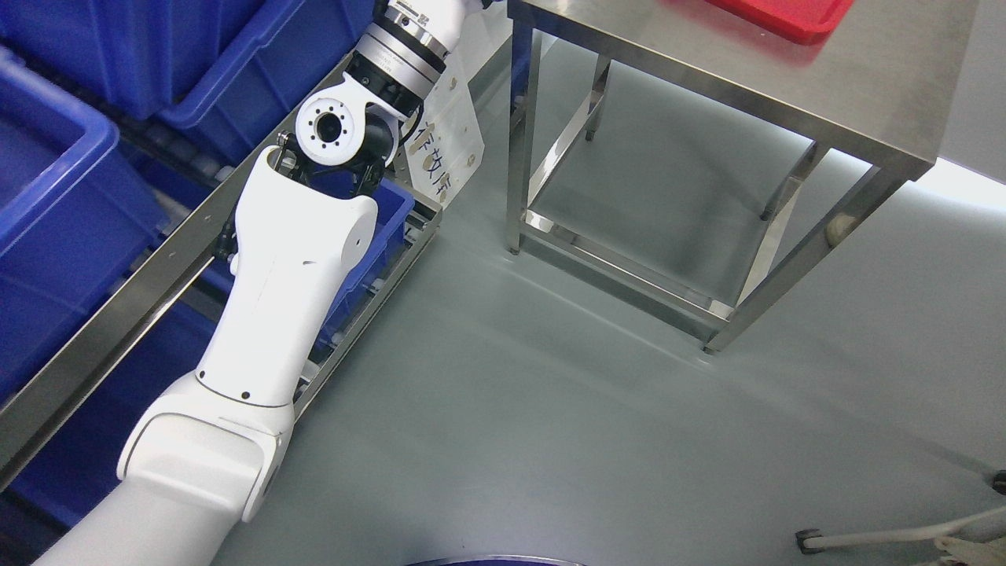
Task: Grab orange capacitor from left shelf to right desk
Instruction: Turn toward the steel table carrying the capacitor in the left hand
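Fingers not visible: the left arm comes in from 7 o'clock and runs up to 12 o'clock, where the wrist leaves the frame top, so the hand is out of view and I can't tell whether it grips anything. Right arm is not in view at all.

No orange capacitor shows anywhere; likely it is up past the top edge, either in a bin or in the hidden hand, can't say which.

Shelf sits at 9 o'clock, steel rails tilted so the blue bins feed toward the picker. The arm lies across the rail, beside a paper label with handwriting at 12 o'clock.

Steel surface is at 1–2 o'clock, close to the shelf across a narrow gap of bare floor. A red tray rests on it at the top edge, probably the drop spot.

Judging by the reach, this is either the pick or the start of the carry.
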